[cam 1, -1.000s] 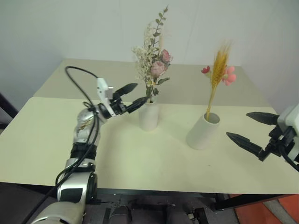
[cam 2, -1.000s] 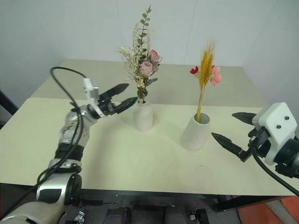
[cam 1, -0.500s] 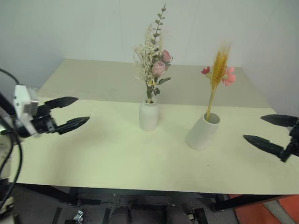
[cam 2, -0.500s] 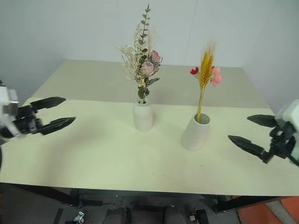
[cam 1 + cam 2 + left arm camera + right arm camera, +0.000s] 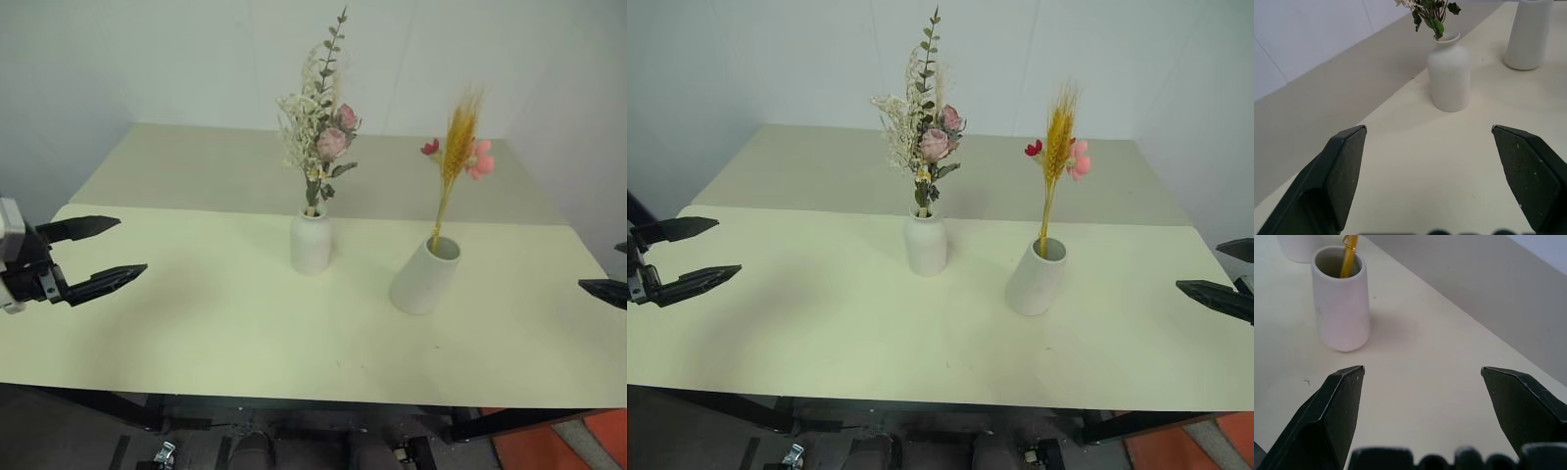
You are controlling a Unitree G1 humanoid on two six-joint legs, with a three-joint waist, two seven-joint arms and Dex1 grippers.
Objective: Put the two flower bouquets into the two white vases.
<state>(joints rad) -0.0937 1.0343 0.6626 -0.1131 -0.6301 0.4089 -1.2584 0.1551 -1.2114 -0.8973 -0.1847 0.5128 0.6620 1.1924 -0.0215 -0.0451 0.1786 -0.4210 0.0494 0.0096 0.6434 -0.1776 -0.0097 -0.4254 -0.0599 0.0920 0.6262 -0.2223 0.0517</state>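
Grippers, left (image 5: 96, 251) and right (image 5: 1227, 276), spread empty at table (image 5: 245, 333) edges.

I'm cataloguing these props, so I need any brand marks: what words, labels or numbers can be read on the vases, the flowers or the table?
None: the bottle vase, the wide vase, both bouquets and the table carry no readable text.
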